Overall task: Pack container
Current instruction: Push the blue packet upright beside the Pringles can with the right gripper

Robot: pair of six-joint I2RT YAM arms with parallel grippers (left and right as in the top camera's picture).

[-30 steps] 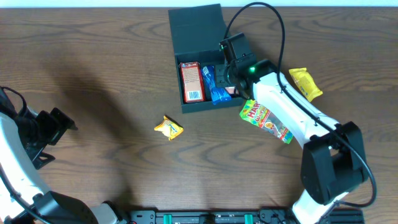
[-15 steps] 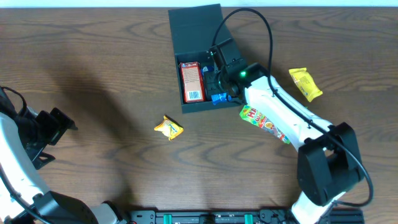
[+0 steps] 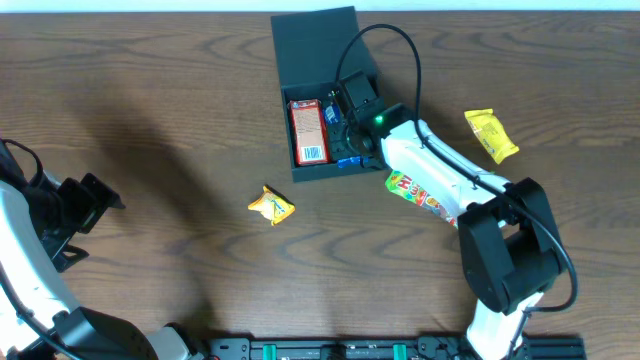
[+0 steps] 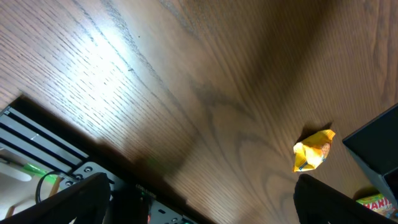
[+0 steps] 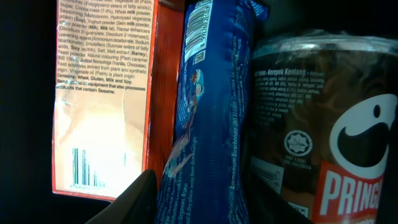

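Note:
The container (image 3: 312,50), a dark square box with its flap lid open at the back, sits at the table's far middle. In it stand a red-and-white carton (image 3: 309,130), a blue packet (image 3: 349,160) and a Pringles can (image 5: 329,137). My right gripper (image 3: 345,120) reaches down into the box. In the right wrist view its fingers (image 5: 134,199) press on both sides of the blue packet (image 5: 211,112), which stands on edge between carton (image 5: 102,93) and can. My left gripper (image 3: 85,205) hovers open at the far left, its fingers (image 4: 56,202) wide apart and holding nothing.
On the table lie a small yellow packet (image 3: 272,206), a colourful gummy bag (image 3: 428,197) under the right arm, and a yellow packet (image 3: 491,134) at the right. The left wrist view shows the small yellow packet (image 4: 314,149) and a box corner (image 4: 379,146).
My right gripper has moved left and deeper into the box, now covering most of the blue packet and the can. The left arm has not moved.

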